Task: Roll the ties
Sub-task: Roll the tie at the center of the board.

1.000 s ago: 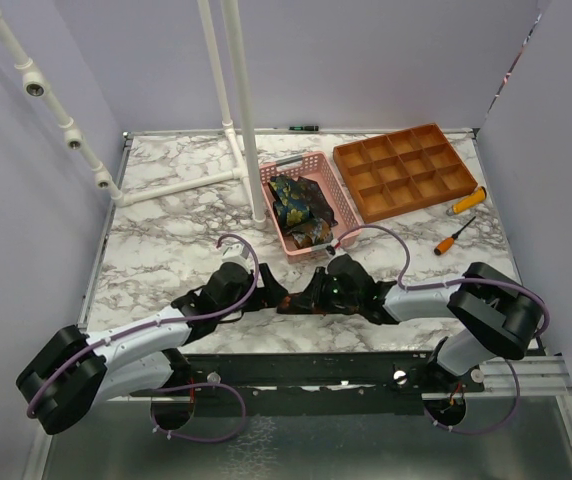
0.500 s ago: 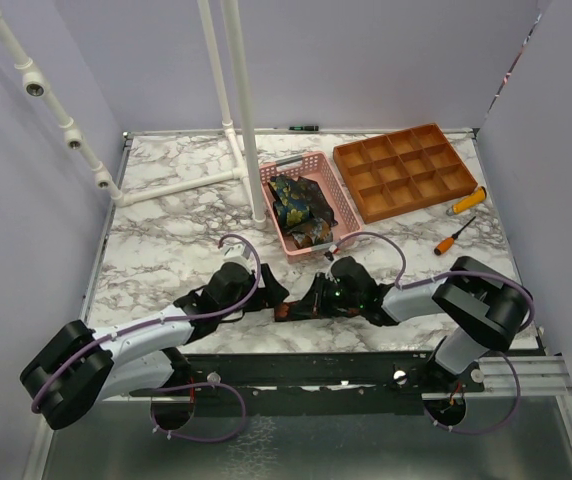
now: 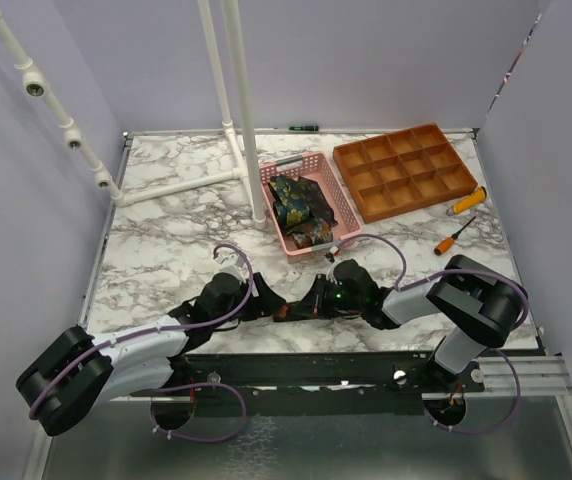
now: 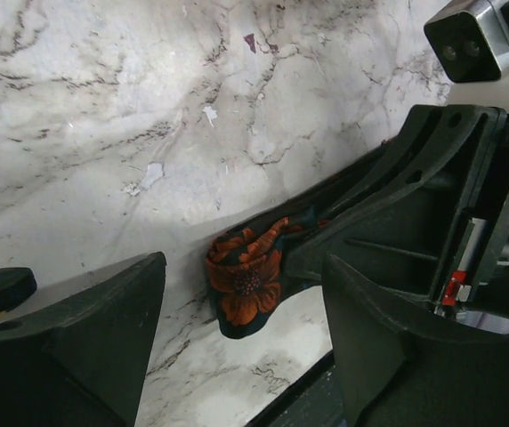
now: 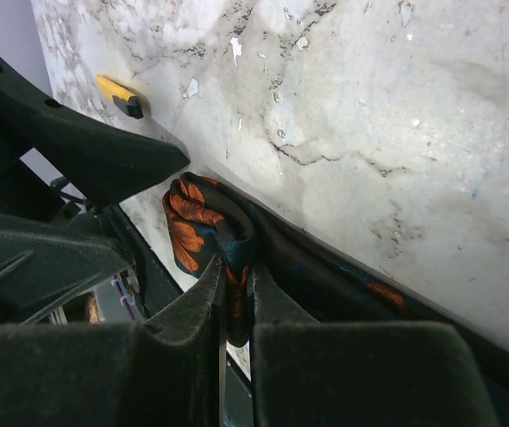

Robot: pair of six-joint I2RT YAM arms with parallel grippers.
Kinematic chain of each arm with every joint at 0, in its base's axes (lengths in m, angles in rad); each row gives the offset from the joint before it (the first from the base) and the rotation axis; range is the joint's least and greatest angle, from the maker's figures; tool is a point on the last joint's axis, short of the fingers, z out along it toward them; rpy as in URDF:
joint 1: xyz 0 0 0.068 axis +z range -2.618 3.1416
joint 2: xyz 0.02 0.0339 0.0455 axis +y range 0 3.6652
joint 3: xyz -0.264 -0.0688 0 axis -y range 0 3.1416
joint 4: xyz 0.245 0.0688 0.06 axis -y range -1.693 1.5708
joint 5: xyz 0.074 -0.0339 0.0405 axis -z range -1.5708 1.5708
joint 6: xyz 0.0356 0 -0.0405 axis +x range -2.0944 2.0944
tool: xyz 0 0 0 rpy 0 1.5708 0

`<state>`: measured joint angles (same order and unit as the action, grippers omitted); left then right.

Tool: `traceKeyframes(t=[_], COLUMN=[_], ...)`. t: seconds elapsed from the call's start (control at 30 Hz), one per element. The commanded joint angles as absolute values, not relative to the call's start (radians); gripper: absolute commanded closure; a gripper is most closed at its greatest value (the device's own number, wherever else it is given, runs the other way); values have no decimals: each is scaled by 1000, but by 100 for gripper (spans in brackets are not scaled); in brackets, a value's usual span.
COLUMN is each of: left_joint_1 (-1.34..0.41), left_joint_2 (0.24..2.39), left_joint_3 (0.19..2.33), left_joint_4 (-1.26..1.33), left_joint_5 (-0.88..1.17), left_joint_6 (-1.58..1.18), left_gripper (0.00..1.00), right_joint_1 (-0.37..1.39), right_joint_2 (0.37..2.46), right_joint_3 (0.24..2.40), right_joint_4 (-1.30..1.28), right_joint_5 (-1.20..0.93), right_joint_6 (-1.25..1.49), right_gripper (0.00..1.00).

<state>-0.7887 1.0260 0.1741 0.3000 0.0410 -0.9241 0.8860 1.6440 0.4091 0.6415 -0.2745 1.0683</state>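
Just on the near side of the pink basket, the flowered tie lies as a dark strip with its orange end folded over. My right gripper is clenched on the fabric a little behind that fold; cloth is squeezed between its two fingers. My left gripper is released, its jaws wide on both sides of the folded end and not touching it. I judge the roll is only begun. Next the left jaws must close on the fold and turn it over, gently, because such soft cloth slips open easily. Other ties wait inside the basket.
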Motion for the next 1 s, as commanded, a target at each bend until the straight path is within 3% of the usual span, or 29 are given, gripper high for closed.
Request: traceKeyframes(t=[0.0, 0.33, 0.57, 0.83, 0.97], left_joint_1=[-786, -792, -800, -828, -837], left_joint_2=[1040, 1122, 1195, 1281, 1276], left_joint_3=[109, 121, 123, 164, 167], left_joint_4=[316, 355, 444, 503, 503], left_joint_5=[125, 216, 247, 267, 263], left_joint_6=[-956, -929, -931, -927, -926], left_gripper=[31, 46, 50, 66, 86], right_joint_1=[885, 885, 885, 885, 885], right_joint_2=[1690, 1692, 1701, 1707, 1702], right_joint_3=[360, 345, 347, 351, 351], right_joint_4=[553, 558, 570, 576, 576], right_joint_5=[-215, -196, -204, -205, -203], right_joint_6=[1038, 1037, 1037, 1042, 1042], right_gripper=[95, 94, 94, 94, 94])
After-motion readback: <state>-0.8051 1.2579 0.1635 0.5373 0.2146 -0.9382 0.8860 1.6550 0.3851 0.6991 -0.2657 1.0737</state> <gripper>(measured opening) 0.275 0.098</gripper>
